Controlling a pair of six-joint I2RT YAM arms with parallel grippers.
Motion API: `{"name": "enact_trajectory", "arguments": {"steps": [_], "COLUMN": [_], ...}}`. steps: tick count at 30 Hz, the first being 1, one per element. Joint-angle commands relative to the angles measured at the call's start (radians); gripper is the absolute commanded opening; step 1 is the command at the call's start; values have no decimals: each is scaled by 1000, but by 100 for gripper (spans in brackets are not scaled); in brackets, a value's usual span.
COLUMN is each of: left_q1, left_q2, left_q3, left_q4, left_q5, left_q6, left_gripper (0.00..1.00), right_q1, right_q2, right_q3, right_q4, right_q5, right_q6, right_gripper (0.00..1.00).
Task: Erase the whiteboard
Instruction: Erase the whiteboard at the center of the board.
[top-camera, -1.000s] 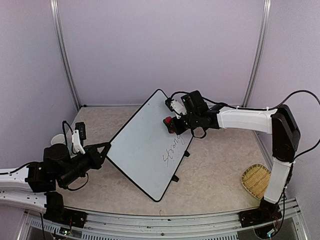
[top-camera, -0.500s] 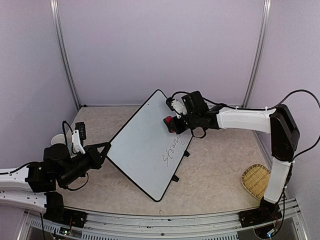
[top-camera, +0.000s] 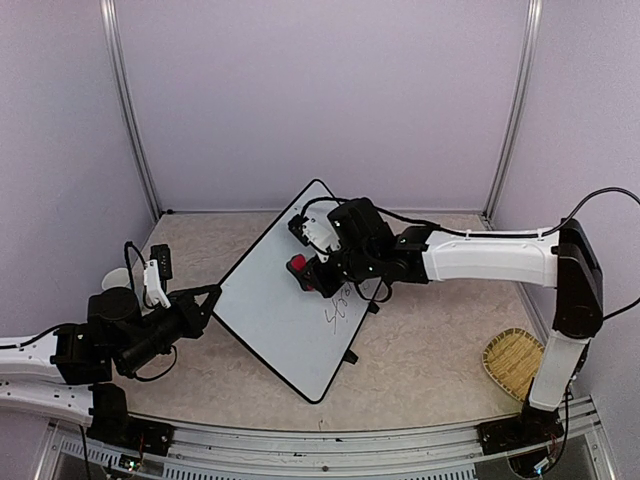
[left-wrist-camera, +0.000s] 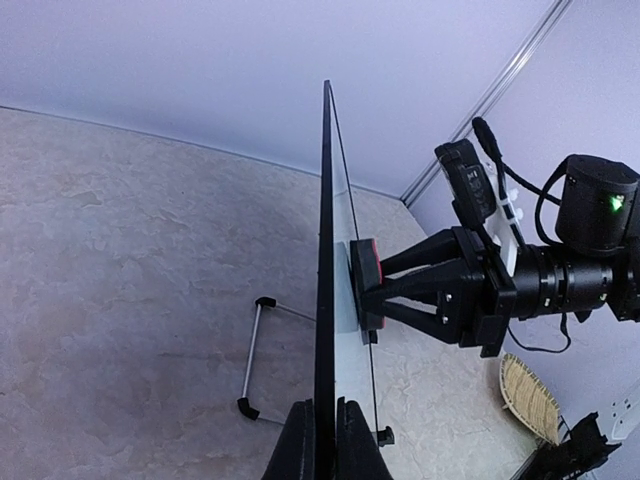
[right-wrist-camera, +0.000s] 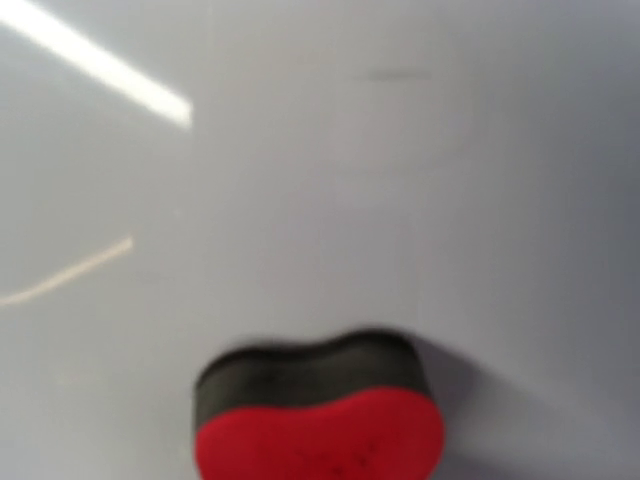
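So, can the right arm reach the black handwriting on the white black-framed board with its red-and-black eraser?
Probably yes: the right gripper holds the red-and-black eraser against the whiteboard, with the black handwriting close beside it and nothing between.

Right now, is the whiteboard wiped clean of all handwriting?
No, black handwriting shows on the whiteboard just below the red eraser.

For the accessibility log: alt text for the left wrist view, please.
The whiteboard stands edge-on, its near edge clamped in the left gripper. The right gripper holds a red-and-black eraser flat against its face.
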Motion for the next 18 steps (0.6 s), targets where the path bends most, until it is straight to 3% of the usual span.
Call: {"name": "enact_trajectory", "arguments": {"steps": [1,11,18], "left_q1": [-29,-28,-29], "left_q2": [19,26,22], "left_q3": [-8,-10,-10], "left_q4": [-61,-55,-56], "left_q5": [181,185,183], "left_q6": [85,86,86], "left_gripper": [0,0,0], "right_q1": [111,274,314], "right_q2": [23,51,51], "right_q3": [-3,25,37], "right_q4": [-67,-92,-84], "right_q5": [-51,-76,-89], "right_q6": [-14,-10,-5], "right_gripper": [20,21,21]}}
